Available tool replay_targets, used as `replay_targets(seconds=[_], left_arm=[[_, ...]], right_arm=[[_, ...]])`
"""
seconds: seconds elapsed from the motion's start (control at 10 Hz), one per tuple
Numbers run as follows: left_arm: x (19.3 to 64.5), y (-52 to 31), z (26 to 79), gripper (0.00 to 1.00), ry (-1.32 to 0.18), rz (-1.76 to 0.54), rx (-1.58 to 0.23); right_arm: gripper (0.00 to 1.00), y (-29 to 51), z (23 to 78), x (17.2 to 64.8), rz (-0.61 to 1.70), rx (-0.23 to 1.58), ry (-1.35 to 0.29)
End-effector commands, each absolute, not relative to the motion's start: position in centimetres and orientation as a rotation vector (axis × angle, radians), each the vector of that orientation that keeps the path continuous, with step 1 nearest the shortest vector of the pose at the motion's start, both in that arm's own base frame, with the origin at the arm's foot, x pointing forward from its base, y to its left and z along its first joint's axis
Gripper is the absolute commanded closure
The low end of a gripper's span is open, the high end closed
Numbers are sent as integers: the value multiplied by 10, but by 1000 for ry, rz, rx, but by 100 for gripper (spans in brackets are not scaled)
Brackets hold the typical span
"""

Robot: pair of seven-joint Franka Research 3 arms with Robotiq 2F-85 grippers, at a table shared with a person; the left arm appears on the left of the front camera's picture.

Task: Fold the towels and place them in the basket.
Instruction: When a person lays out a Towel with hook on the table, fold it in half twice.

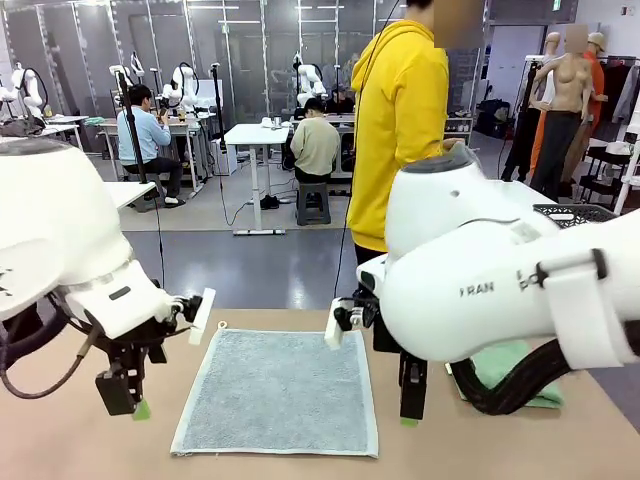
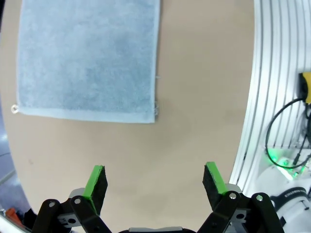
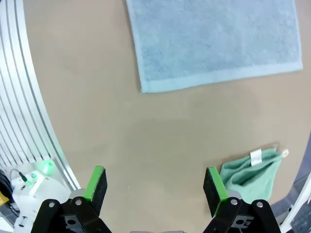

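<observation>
A pale blue-grey towel (image 1: 280, 390) lies flat and unfolded in the middle of the tan table. My left gripper (image 1: 130, 400) hovers open just left of it; in the left wrist view the towel (image 2: 87, 58) lies beyond the empty left gripper (image 2: 155, 182). My right gripper (image 1: 412, 405) hangs open just right of the towel. The right wrist view has the blue-grey towel (image 3: 214, 39) ahead of the right gripper (image 3: 155, 187), which holds nothing. A mint green towel (image 3: 250, 174) with a white tag lies crumpled beside it, also partly hidden behind my right arm (image 1: 505, 365). The dark lattice basket (image 1: 578, 213) peeks out at the far right.
A person in a yellow hoodie (image 1: 400, 120) stands at the far side of the table. Ribbed aluminium rails (image 2: 272, 97) (image 3: 24, 97) mark the table's near edge by each arm's base. Bare tabletop (image 1: 280, 465) runs in front of the towel.
</observation>
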State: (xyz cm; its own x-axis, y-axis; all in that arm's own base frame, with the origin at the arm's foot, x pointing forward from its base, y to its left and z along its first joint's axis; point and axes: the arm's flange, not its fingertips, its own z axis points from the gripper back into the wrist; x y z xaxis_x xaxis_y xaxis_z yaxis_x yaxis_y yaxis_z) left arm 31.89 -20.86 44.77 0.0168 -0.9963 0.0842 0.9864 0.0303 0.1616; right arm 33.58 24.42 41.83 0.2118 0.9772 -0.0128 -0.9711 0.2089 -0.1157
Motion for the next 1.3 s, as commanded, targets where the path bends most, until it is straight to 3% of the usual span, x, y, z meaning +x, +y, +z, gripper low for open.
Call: replay_targets(seconds=[0.0, 0.3, 0.5, 1.2], left_arm=[[334, -218, 431, 0, -166, -1595, 0], [334, -215, 378, 0, -174, -1584, 3], [329, -204, 360, 0, -229, -1565, -25], [339, -199, 314, 0, -199, -1564, -43]], right_arm=[[0, 251, 398, 339, 1458, -124, -80], [0, 258, 368, 335, 1544, -50, -129], [0, 267, 351, 331, 1572, -51, -121], [0, 281, 330, 348, 1590, -60, -141]])
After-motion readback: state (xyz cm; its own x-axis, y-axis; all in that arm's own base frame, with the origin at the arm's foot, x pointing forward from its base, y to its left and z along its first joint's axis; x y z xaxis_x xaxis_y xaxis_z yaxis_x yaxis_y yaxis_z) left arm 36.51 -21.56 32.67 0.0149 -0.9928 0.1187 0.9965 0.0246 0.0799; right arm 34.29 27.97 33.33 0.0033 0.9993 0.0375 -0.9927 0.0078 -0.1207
